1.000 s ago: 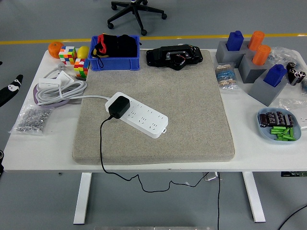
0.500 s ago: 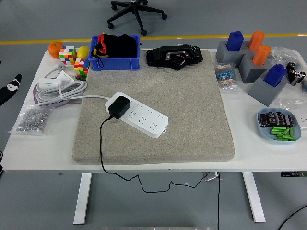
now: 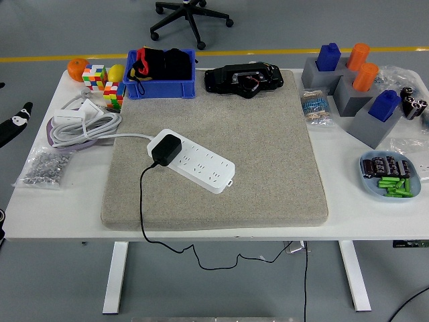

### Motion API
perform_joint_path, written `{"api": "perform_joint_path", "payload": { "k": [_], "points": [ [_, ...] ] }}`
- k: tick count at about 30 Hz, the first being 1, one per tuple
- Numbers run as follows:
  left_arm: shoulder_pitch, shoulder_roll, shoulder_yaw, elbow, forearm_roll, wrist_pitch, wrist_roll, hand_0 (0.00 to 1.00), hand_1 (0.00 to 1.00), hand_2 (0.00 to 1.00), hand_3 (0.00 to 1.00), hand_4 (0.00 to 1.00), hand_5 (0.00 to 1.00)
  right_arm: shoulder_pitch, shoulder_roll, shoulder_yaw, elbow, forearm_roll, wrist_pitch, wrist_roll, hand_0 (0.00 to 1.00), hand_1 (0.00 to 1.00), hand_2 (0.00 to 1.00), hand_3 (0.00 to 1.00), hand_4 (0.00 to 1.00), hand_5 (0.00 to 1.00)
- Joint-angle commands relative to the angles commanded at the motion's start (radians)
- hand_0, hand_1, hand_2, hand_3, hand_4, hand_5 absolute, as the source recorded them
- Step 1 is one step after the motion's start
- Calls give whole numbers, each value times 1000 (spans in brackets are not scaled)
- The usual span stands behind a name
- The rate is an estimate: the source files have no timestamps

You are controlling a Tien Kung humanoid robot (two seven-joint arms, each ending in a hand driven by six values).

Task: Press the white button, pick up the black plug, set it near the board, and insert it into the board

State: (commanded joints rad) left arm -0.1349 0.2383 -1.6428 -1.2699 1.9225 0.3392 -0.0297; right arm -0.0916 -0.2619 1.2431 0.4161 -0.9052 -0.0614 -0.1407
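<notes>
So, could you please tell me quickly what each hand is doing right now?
Left hand: at the table's left edge, holding nothing; open or closed cannot be told.
Right hand: not in view.

Plug (image 3: pixel 165 149) in board (image 3: pixel 192 161) on mat (image 3: pixel 268 154)

You have one power strip (image 3: pixel 194 162) with one black plug (image 3: pixel 165 150) seated in it, on one mat (image 3: pixel 268 147). Two puzzle cubes (image 3: pixel 94 75) (image 3: pixel 113 95). One blue bin (image 3: pixel 161 84). Two blue blocks (image 3: pixel 328 56) (image 3: pixel 385 104), two orange cylinders (image 3: pixel 358 55) (image 3: pixel 366 76). One bag of screws (image 3: pixel 45 167) (contents too small to count). One plate (image 3: pixel 391 176).
</notes>
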Motion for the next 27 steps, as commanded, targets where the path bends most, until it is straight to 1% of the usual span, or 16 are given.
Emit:
{"api": "perform_joint_path", "payload": {
  "k": [27],
  "points": [
    [-4,3,-7,-16,-3,-2,4,859,870,825,783,788,473,6,0,-2,-1,-1,0,0,746,722,701,656,720,410]
  ]
}}
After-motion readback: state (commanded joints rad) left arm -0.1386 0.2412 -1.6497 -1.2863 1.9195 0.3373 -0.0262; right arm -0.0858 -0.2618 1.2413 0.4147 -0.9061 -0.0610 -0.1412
